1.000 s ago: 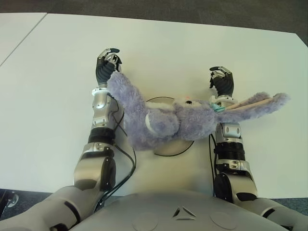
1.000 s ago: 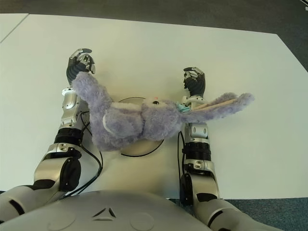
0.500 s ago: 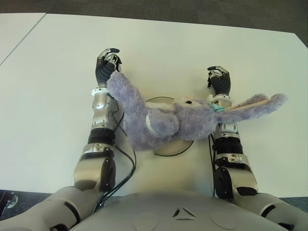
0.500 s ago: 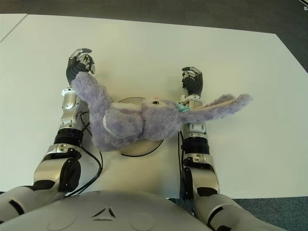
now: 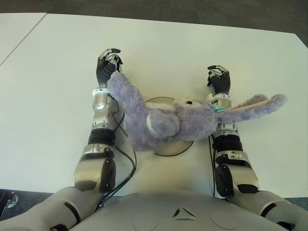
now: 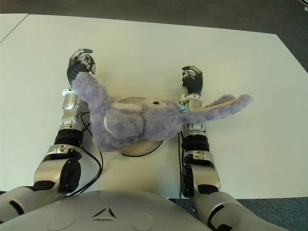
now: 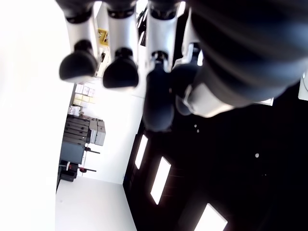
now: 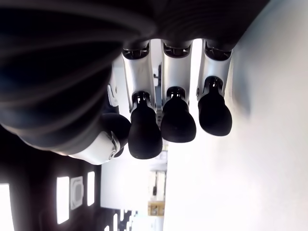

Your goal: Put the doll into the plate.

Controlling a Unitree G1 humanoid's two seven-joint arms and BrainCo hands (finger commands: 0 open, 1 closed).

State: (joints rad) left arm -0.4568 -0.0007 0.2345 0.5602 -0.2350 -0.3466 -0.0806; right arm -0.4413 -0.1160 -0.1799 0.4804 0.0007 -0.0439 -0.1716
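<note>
A purple plush rabbit doll (image 5: 168,122) lies across the round plate (image 5: 169,147) in front of my torso, covering most of it. One plush limb stretches over my left forearm toward my left hand (image 5: 108,62). Its long ears (image 5: 260,103) drape over my right forearm, just behind my right hand (image 5: 219,81). Both hands show beyond the doll, apart from its body. The left hand's fingers (image 7: 120,72) and the right hand's fingers (image 8: 178,120) are loosely bent and hold nothing.
The white table (image 5: 168,53) spreads wide beyond both hands. Its far edge meets dark floor (image 5: 192,12) at the back. A black cable (image 5: 129,161) loops beside my left forearm near the table's front edge.
My right hand has shifted slightly forward and to the left. The doll, the plate and my left hand have stayed where they were.
</note>
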